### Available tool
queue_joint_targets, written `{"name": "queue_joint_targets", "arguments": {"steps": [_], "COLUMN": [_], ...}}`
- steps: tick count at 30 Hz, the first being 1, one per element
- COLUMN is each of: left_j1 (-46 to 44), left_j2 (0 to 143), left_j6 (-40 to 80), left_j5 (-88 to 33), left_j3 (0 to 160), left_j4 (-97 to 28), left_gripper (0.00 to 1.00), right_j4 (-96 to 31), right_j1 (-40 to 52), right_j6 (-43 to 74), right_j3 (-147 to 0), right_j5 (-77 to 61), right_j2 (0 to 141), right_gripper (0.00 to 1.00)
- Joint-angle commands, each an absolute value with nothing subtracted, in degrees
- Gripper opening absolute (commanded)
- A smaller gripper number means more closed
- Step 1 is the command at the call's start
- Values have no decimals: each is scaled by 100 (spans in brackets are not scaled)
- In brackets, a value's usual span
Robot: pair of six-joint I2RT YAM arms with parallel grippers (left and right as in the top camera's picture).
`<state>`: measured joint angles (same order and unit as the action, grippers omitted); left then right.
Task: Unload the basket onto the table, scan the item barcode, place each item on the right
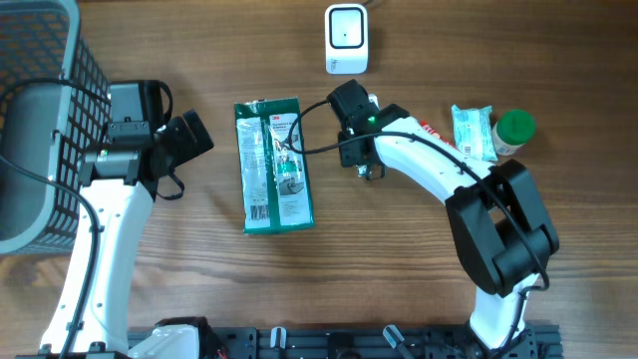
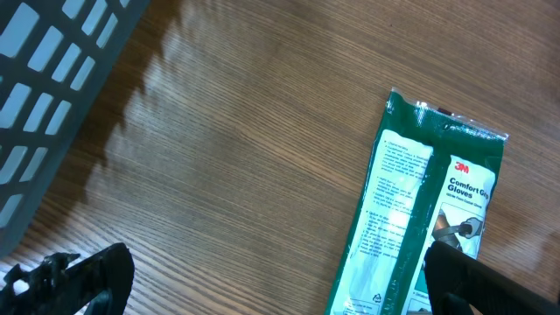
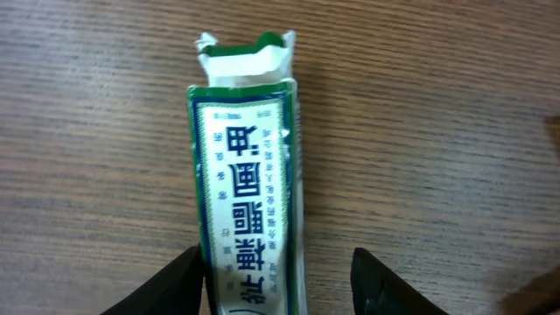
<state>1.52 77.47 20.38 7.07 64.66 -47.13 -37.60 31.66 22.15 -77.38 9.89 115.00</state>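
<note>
A narrow white and green box (image 3: pixel 245 175) printed with blue Chinese characters lies flat on the wooden table, its torn flap end pointing away from me. My right gripper (image 3: pixel 276 255) straddles it. The left finger (image 3: pixel 179 280) is against the box's side. The right finger (image 3: pixel 376 280) stands well apart from it, so the jaws are open. In the overhead view the right gripper (image 1: pixel 359 150) points down and hides the box. A white scanner (image 1: pixel 346 38) stands at the far edge. My left gripper (image 2: pixel 276 262) hangs wide open beside a green glove packet (image 2: pixel 420 227).
The green glove packet (image 1: pixel 272 165) lies between the two arms. A grey plastic basket (image 1: pixel 40 100) fills the far left. A green-white sachet (image 1: pixel 472 130) and a green-capped bottle (image 1: pixel 515 127) sit at the right, behind the right arm.
</note>
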Motion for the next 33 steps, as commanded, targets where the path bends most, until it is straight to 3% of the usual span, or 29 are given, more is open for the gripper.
{"name": "queue_joint_targets", "arguments": {"steps": [1,9,15,17,22,27,29,33], "left_j1": [178,178,178,178,178,178,178,178], "left_j2": [7758,7758,7758,7758,7758,7758,7758,7758], "left_j6": [1973,1973,1973,1975,1975,1973,1975,1975], "left_j5": [757,757,757,757,757,757,757,760], "left_j3": [6495,6495,6495,6495,6495,6495,6495,6495], "left_j4": [-4703,-4703,-4703,-4700,-4700,-4700,-4700,-4700], "left_gripper": [100,100,100,100,100,100,100,100], "right_j4": [-3715,-3387,-3317,-3533,-3861,-3999,-3953,-3306], "right_j1": [3148,3146,3142,3103,2733,2108,1861,1590], "right_j6": [1975,1793,1500,1490,899,405,497,886], "right_j3": [-7555,-7155,-7264,-7483,-8012,-8484,-8720,-8958], "right_j5": [899,921,888,676,-755,-3173,-4029,-5013], "right_j2": [11605,11607,11581,11507,10958,10289,10165,10180], "right_gripper": [51,43,13,12,11,10,4,4]}}
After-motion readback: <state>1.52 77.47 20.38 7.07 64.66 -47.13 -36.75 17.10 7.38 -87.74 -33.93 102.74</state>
